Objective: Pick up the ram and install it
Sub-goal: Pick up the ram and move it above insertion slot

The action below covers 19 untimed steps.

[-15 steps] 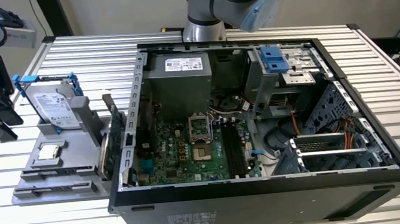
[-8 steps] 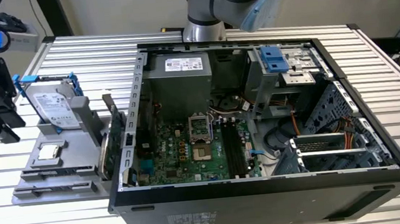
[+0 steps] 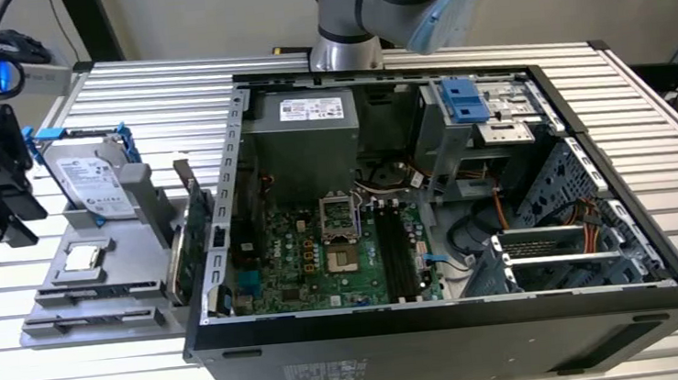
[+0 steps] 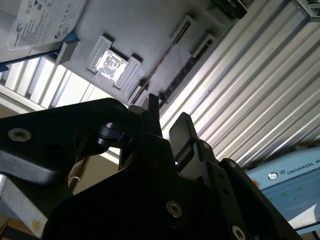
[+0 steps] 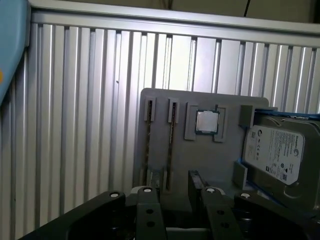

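Firstly, we record the gripper (image 5: 171,184), which in the exterior view hangs raised at the far left; in both wrist views its fingers stand apart with nothing between them. Just to the right of it in the exterior view sits the grey holder (image 3: 105,330), carrying a hard drive (image 3: 87,180) at its far end, a processor chip (image 3: 83,258) at its middle and two parallel slots at its near end; the ram (image 3: 93,293) stands on edge in these slots, each seeming to carry one thin stick with only its long top edge exposed, apart from the gripper and not yet taken. Further right, upright cards (image 3: 201,222) stand along the holder's side, just beside the open computer case (image 3: 448,314); inside lies the motherboard (image 3: 301,249), and towards its right side the long black memory slots (image 3: 396,254) appear unfilled. We judge the ram light, stiff and brittle, with smooth faces that may slip; it is best held by its two flat faces near the middle of the exposed edge, clear of the contacts seated below, and drawn straight out so that it neither binds nor flexes.
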{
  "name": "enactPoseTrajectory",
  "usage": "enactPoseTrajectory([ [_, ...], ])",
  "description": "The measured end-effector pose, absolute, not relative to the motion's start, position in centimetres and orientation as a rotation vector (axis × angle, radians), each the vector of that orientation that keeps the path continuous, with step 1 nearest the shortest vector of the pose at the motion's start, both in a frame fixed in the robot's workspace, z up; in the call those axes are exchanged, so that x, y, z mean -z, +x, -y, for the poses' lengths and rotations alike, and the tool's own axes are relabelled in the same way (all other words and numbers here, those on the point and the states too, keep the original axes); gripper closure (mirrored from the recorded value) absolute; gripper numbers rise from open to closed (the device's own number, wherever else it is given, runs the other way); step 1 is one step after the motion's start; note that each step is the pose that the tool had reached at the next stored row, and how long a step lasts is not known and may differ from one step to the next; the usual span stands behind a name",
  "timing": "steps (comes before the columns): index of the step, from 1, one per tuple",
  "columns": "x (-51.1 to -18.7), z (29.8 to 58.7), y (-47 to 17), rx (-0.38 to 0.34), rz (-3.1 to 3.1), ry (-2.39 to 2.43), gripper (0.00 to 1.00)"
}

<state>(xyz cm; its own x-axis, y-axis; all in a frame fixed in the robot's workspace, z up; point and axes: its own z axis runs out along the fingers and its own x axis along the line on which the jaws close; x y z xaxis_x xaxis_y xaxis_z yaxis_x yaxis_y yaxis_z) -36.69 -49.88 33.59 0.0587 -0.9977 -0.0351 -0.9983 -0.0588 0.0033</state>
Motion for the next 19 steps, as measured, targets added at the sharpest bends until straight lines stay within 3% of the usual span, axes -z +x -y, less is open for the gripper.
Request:
enactPoseTrajectory([
  [19,-32.51,49.79,-36.69,-0.041,-2.141,-2.271,0.00],
])
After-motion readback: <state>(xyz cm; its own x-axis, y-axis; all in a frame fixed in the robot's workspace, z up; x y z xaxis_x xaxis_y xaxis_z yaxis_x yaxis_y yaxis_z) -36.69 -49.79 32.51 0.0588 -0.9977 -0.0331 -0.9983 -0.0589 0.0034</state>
